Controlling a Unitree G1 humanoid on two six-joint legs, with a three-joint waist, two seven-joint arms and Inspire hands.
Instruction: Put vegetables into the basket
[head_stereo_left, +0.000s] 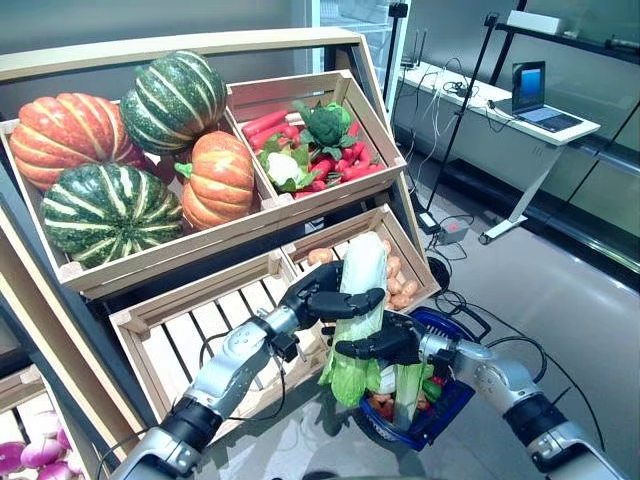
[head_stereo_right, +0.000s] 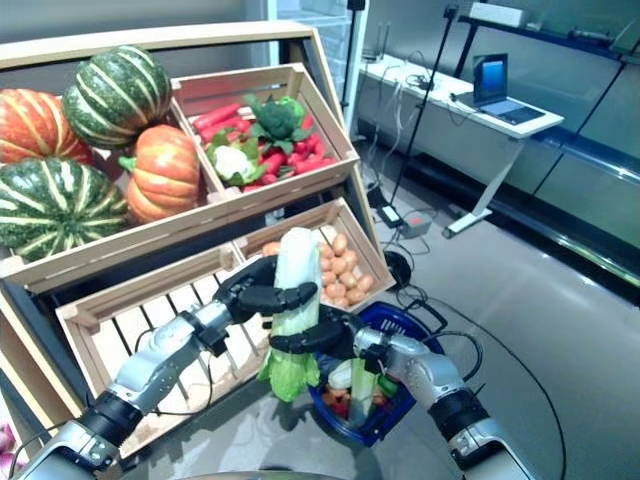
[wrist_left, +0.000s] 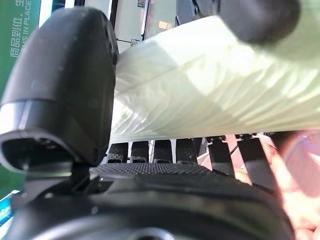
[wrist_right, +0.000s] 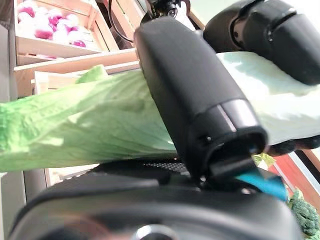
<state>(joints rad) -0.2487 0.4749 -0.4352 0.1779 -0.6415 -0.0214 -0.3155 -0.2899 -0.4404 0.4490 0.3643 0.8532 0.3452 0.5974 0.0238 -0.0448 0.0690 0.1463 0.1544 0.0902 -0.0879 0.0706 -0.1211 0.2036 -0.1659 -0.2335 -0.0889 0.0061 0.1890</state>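
A long pale napa cabbage (head_stereo_left: 362, 268) stands nearly upright, leafy green end down, just above the left rim of the blue basket (head_stereo_left: 452, 402) on the floor. My left hand (head_stereo_left: 325, 295) is curled round its white upper part; the thumb (wrist_left: 65, 85) presses on the cabbage (wrist_left: 210, 85). My right hand (head_stereo_left: 385, 346) is curled round it lower down, right under the left hand; its thumb (wrist_right: 195, 90) lies over the green leaves (wrist_right: 75, 125). The basket holds a pale green stalk (head_stereo_left: 410, 385) and small orange and red vegetables (head_stereo_left: 381, 403).
The wooden stand (head_stereo_left: 190, 255) with slanted crates rises close at the left and behind the hands. A slatted crate (head_stereo_left: 215, 320) lies under my left forearm. A white desk with a laptop (head_stereo_left: 530, 88) stands far right, with grey floor between.
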